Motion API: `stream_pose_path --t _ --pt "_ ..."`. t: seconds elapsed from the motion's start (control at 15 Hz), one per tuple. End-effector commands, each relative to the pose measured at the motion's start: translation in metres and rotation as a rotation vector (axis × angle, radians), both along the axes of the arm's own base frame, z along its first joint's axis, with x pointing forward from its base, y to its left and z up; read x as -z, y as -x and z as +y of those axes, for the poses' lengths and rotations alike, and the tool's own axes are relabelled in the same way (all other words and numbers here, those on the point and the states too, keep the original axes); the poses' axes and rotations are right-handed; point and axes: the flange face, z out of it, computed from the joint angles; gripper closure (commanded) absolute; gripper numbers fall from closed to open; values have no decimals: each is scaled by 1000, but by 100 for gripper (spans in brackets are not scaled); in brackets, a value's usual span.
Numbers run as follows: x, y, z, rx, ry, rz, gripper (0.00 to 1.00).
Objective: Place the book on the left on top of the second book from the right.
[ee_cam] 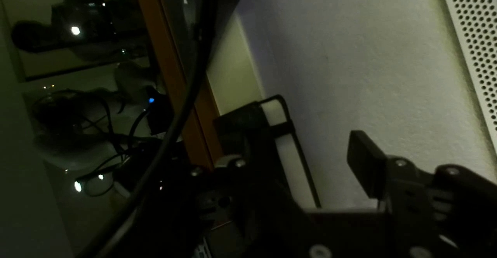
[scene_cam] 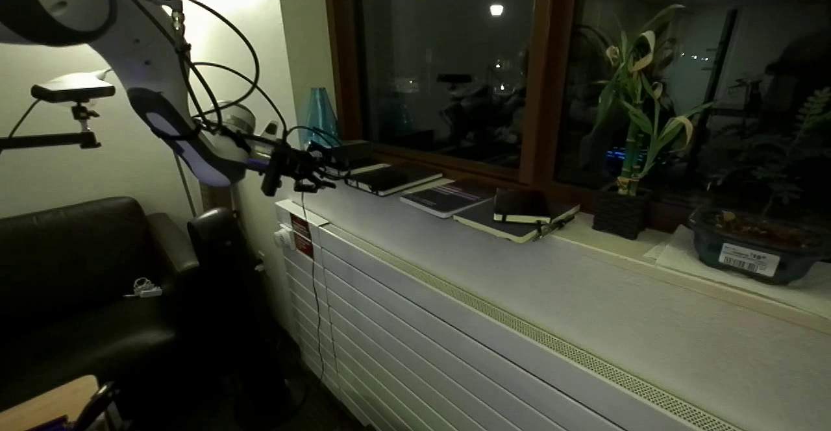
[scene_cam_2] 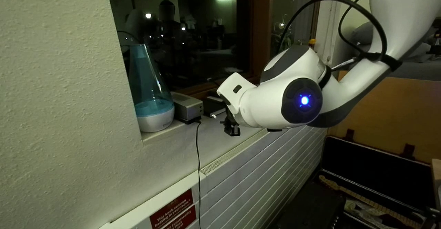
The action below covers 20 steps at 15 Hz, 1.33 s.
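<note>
The leftmost book, black with pale page edges and a band, lies on the windowsill in an exterior view (scene_cam: 395, 180). Part of this black book shows in the wrist view (ee_cam: 297, 168), partly hidden by a finger. To its right lie a grey book with text (scene_cam: 448, 196) and a dark notebook (scene_cam: 496, 223). A small black book (scene_cam: 521, 207) rests on that notebook. My gripper (scene_cam: 326, 181) is above the sill near the leftmost book; it also shows in an exterior view (scene_cam_2: 231, 128). In the wrist view its fingers (ee_cam: 308, 145) are apart with nothing held between them.
A teal humidifier (scene_cam_2: 151, 87) and a grey box (scene_cam_2: 187, 107) stand at the sill's end by the wall. A potted bamboo (scene_cam: 621, 213) and a planter (scene_cam: 766, 243) stand at the other end. The window frame (scene_cam: 542, 74) runs behind the books. A pen (scene_cam: 555, 226) lies by the notebook.
</note>
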Motion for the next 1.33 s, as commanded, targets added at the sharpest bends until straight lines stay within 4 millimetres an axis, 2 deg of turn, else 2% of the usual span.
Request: stream_pose_path --t 0.0,0.33,0.8,1.27 --pt "-1 -1 0 -23 35 -10 66" --pt "-6 -4 -2 -16 38 -28 97" --pt "-23 -1 -4 -5 25 -72 95" --pt "-66 19 -19 -23 64 -143 95"
